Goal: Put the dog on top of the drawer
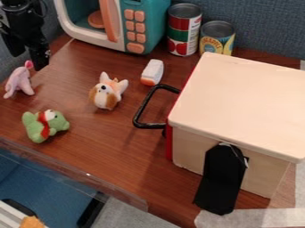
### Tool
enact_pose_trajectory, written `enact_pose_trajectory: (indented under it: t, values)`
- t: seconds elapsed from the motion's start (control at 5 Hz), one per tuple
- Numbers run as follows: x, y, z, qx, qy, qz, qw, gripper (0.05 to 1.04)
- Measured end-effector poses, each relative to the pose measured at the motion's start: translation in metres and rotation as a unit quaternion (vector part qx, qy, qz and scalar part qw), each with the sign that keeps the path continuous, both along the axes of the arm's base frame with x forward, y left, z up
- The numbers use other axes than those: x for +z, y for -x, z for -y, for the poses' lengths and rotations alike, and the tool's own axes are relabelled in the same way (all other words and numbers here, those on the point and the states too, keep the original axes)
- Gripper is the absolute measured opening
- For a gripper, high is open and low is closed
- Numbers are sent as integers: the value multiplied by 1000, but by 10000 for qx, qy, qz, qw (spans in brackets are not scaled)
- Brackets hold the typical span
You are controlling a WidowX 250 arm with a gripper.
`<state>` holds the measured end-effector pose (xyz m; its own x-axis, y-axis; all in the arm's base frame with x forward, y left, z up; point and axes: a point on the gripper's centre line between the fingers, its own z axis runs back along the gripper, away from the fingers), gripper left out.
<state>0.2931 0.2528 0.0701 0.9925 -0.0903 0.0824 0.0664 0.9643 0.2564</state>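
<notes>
One plush corgi [107, 92] is placed on the wooden table [119, 147], between front edge and back-left corner. Black gripper [40, 64] is held by the left edge, open.

Observed a teal-and-white toy microwave [155, 22] with orange buttons at the rear of the brown wood-grain counter [113, 149]. Recorded a red-and-green-labelled metal can [184, 30] and a yellow-labelled metal can [216, 39] beside it. Noted a small white-and-orange object [153, 72] in front. Logged a pink plush animal [19, 83] and a red-scarfed green plush animal [55, 121] at left.
</notes>
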Motion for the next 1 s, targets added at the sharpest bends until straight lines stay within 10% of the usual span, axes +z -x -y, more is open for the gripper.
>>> enact_pose_trajectory:
  t: [0.6, 1.0]
  values:
    - [-1, -11, 92, -1106, 445, 72, 9928, 1001]
    - [-39, -18, 125, -1200, 305, -411, 9915, 1001]
